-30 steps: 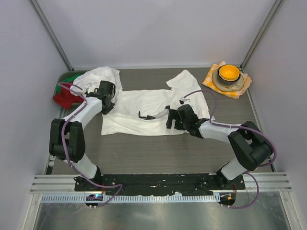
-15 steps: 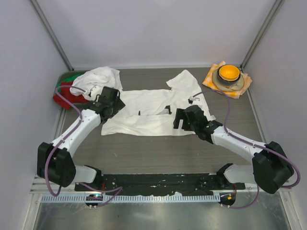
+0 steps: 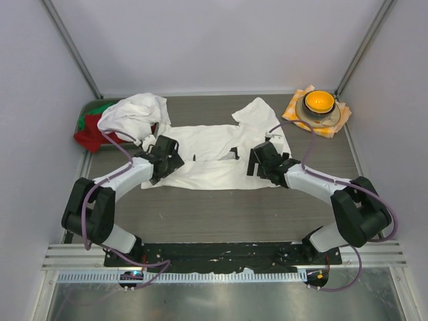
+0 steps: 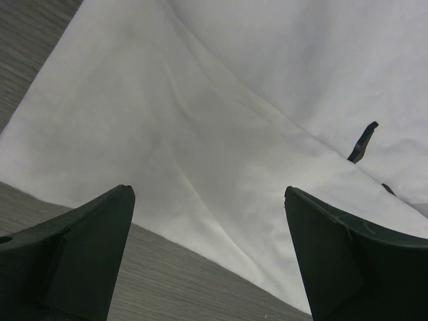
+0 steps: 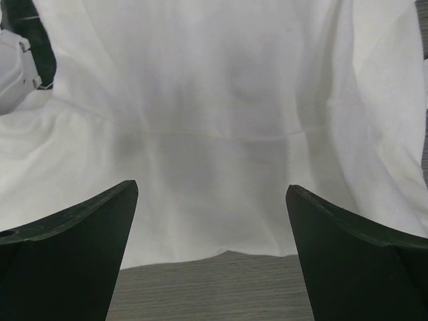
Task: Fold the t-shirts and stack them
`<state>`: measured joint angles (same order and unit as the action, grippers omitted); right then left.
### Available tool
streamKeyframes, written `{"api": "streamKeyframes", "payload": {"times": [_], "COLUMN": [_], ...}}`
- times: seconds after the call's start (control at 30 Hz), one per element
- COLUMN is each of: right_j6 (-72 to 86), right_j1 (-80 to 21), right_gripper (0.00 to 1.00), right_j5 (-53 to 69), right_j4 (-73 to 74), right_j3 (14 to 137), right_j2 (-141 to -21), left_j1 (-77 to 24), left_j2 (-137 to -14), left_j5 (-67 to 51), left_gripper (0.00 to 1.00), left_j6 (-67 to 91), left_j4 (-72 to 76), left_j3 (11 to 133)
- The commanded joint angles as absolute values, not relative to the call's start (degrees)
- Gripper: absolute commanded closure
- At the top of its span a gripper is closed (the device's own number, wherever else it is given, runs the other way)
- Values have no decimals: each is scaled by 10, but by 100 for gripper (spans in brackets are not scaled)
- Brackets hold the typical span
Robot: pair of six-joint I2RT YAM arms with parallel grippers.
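Released, spread wide: left jaws, right jaws. Poised over near hem of flat white t-shirt on desk.

Nothing in any view can be read as text, a label, a brand, a number or a sign. The only marks are a few small dark strokes near the middle of the spread white t-shirt, and they are too small to make out as letters. The left wrist view shows one such mark on the t-shirt only as a short dark sliver with no legible shape.
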<state>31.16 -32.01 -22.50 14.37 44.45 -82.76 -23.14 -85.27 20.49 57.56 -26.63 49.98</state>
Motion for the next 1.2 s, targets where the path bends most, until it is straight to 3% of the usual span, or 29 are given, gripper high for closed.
{"api": "streamKeyframes", "payload": {"times": [0.0,0.27,0.57,0.9,1.17], "right_j6": [315,341,397,458,490], "right_j1": [-291,-242,-240,-257,-294], "right_gripper": [0,1,1,1,1], "right_j5": [-251,-208,-174,-156,-186], "right_j4": [98,77,186,282,355], "right_j3": [444,389,395,295,307], "right_j2": [-840,-880,-866,-704,-612], "left_j1": [-232,-232,-232,-232,-232], "left_j2": [-869,-841,-738,-567,-448], "left_j5": [228,242,270,254,257], "left_gripper": [0,0,0,0,0], "left_j6": [558,559,562,608,634], "left_j4": [-186,-180,-248,-348,-450], "left_j3": [496,412,348,285,300]}}
